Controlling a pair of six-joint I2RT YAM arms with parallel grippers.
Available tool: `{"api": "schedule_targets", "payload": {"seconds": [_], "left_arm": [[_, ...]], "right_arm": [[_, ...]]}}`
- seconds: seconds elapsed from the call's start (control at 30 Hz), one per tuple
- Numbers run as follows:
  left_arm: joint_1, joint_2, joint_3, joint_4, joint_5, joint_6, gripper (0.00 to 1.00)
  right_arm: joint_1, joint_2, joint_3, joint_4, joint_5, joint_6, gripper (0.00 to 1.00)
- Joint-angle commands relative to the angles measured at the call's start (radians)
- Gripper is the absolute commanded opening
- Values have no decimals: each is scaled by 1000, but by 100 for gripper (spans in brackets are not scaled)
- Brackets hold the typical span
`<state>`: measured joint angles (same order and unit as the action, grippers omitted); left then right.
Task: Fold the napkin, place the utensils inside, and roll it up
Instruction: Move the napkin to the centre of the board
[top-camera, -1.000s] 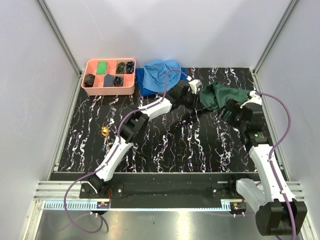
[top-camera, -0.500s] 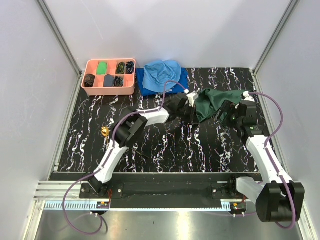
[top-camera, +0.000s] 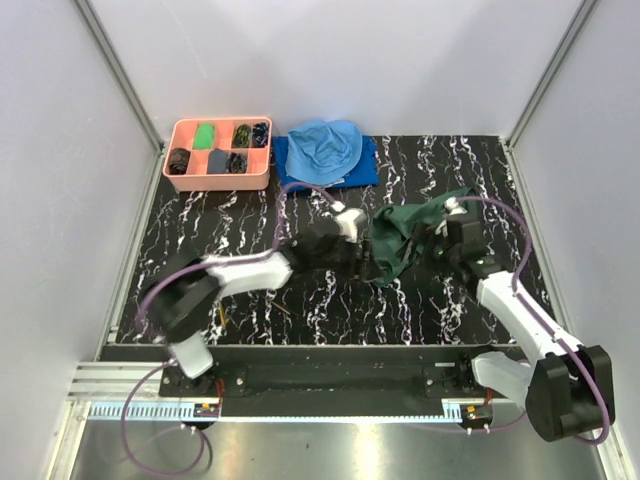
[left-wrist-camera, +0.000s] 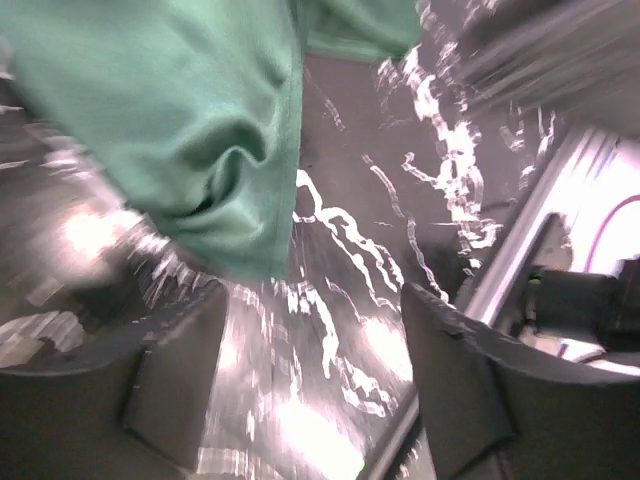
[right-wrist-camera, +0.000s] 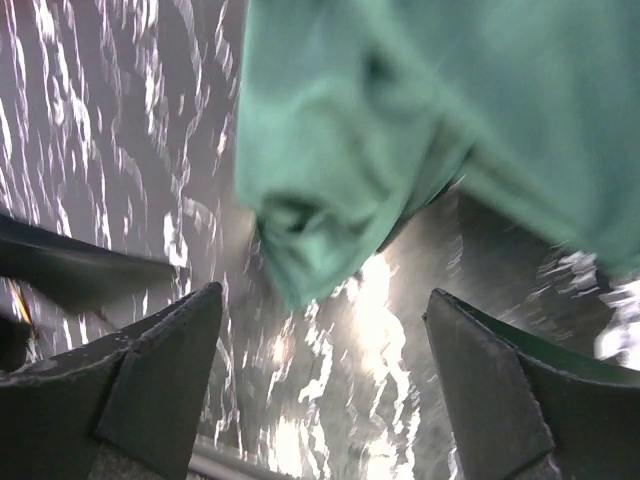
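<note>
Nearest the bases, the left gripper (top-camera: 364, 260) and the right gripper (top-camera: 433, 241) face each other across a black, white-veined tabletop (top-camera: 400, 312). Each has its jaws spread wide with nothing between them.

The large dark green soft cloth napkin (top-camera: 405, 226) lies in a rumpled heap between the two grippers. In each wrist view a drooping fold (left-wrist-camera: 190, 130) hangs just beyond the open fingertips (right-wrist-camera: 160, 370), outside the gap. The cloth is bunched and creased, with a corner and a straight edge showing.

That is probably the main risk. Closing here could pinch several layers at once and drag the heap instead of spreading it, so any fold would start crooked. Both wrists also crowd the same bundle, so one finger could snag cloth the other arm is pulling.

The slim gold utensils can be made out to the left of the left gripper.

Beyond the jaws, at the far edge, sit a light blue crumpled cloth (top-camera: 325, 145), a darker royal-blue cloth (top-camera: 362, 171) and a pink compartment tray (top-camera: 220, 184). A long sweep of the napkin could catch them.
</note>
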<state>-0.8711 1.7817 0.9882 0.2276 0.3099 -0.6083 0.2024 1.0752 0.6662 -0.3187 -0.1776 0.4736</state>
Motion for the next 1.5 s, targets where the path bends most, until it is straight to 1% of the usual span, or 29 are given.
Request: {"api": "schedule_targets", "payload": {"seconds": [0.0,0.03,0.07,0.1,0.13,0.17,0.2,0.23,0.37,0.4,0.57,0.7,0.83,0.97,1.07,1.17,1.2,1.27,1.3,1.4,1.43,1.47], "left_arm": [[63,-275,-156,-33,-181,35,75],[99,-309,-192,-68,-196,32,75],[119,-374,-260,-77,-210,25,75],[141,-405,-295,-82,-231,21,76],[185,-436,-324,-83,-239,10,77],[207,-488,-371,-85,-242,7,78],[228,-510,-390,-86,-241,4,78],[265,-530,-401,-94,-239,5,79],[310,-590,-413,-137,-236,34,80],[320,-593,-411,-151,-230,39,80],[343,-620,-410,-166,-207,53,81],[368,-628,-411,-172,-183,53,81],[386,-637,-413,-182,-161,48,81],[400,-647,-411,-192,-146,50,81],[419,-654,-404,-203,-134,50,82],[438,-662,-395,-212,-134,58,82],[443,-663,-390,-223,-132,64,82],[452,-666,-376,-224,-129,71,82],[461,-668,-372,-252,-129,74,82],[475,-674,-359,-261,-118,73,83],[478,-676,-353,-258,-115,65,83],[481,-676,-350,-260,-103,64,83]], "right_arm": [[107,-9,-16,-19,23,37,88],[171,-11,-14,-29,61,43,88],[207,-8,-2,-51,85,49,87],[235,6,4,-60,108,56,88],[288,18,7,-65,147,68,87],[308,34,16,-72,167,72,85],[333,70,25,-79,173,76,84],[372,93,36,-85,229,76,82],[466,215,128,-111,343,77,76],[474,256,142,-114,358,76,72],[511,351,213,-125,429,40,69],[523,448,249,-131,425,14,62],[531,505,280,-134,414,0,54],[531,551,294,-138,403,-3,49],[531,581,299,-148,389,-1,48],[531,614,303,-161,385,7,44],[529,623,306,-167,389,7,40],[531,646,319,-190,394,5,37],[529,657,325,-200,401,-1,32],[531,683,352,-236,412,-12,17],[529,689,363,-250,412,-15,9],[531,693,368,-259,414,-16,3]]}}
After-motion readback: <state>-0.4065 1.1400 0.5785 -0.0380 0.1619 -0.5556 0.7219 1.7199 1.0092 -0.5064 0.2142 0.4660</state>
